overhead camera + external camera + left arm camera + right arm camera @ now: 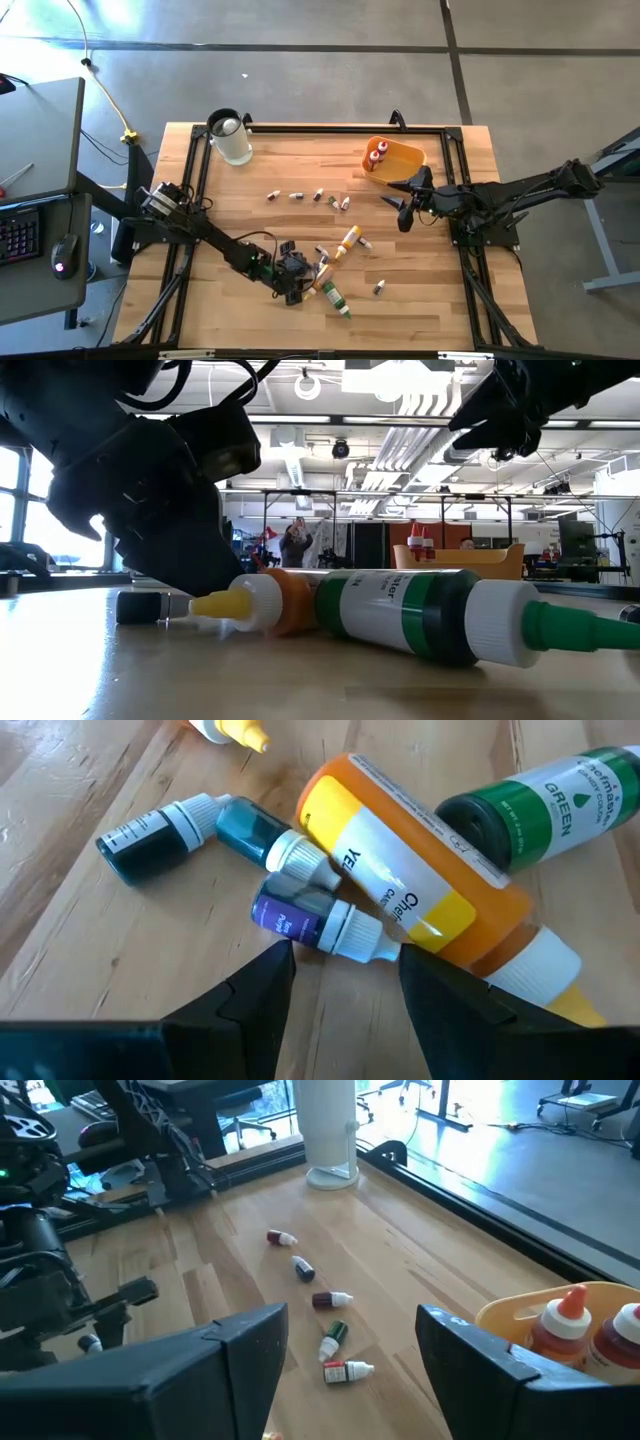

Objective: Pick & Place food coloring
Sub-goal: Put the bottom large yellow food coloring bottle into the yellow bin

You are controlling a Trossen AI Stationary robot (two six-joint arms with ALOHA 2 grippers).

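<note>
Left gripper [340,975] spread over a purple vial [312,923] near the table's front edge, a vial the high view hides, right gripper [345,1345] spread beside the tray [400,160] holding 2 red bottles [378,153].

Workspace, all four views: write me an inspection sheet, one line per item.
Surface: wooden table in a black frame, dry.
Job's things: two red bottles stand in the orange tray; a large yellow bottle and a green bottle lie touching near the front; small vials lie in a loose row mid-table.
Clutter: white canister at the back left corner.
Grippers: left gripper low over a purple vial, jaws open either side of it; right gripper beside the tray, jaws open, empty.
Cables: yellow cable on the floor.
Surroundings: desk with keyboard and mouse; a person far behind.
</note>
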